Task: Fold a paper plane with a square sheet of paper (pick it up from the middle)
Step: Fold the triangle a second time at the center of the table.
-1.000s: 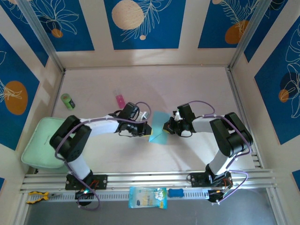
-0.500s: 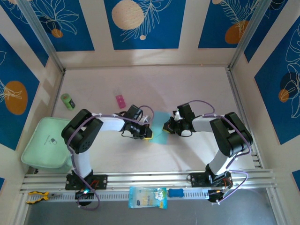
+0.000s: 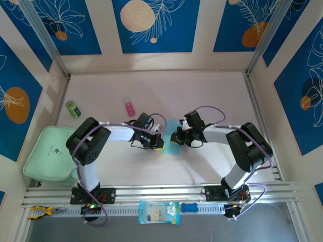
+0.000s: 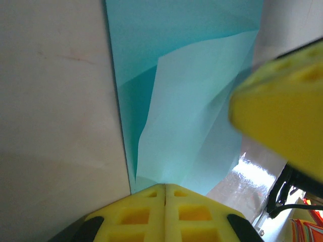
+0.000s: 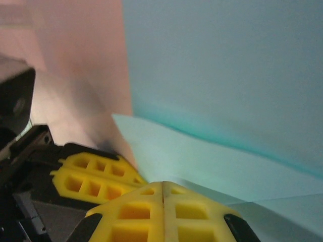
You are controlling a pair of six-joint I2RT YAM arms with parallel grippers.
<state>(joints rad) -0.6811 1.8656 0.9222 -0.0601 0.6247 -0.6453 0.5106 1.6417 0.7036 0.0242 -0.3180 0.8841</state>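
Look for the square sheet of paper [image 3: 172, 142] lying on the surface [image 3: 212, 96] right between the two end effectors, touching both. Already creased: from the left wrist, a pale flap lifted over a darker cyan layer, running straight out from the tips. Not yet a dart, so judged somewhere in the middle of the folding.

As for the left end effector [image 3: 159, 143]: clenched, fingers [image 4: 136, 212] pressed together, tips down at the near end of the flap. Cannot tell whether pinching a paper edge or merely pressing on it. As for the right end effector [image 3: 175, 137]: clenched too, tips on the sheet from the opposite side, just beside the left one. Again, cannot tell whether anything caught between.

Step in hand, by judgement: setting a crease. To do it well, hold one end effector down as an anchor and slide the other along the fold line, away from the anchor. Keep pressure light and even, with thin paper likely to buckle or skid. Keep the tips low to avoid snagging the lifted flap.

Farther out, beyond the left end effector and well apart: a small pink block [image 3: 129, 108], a green cylinder [image 3: 73, 109], a pale green tray [image 3: 45, 151]. Behind both end effectors, at the near edge: a printed packet [image 3: 158, 212]. Leave all alone.
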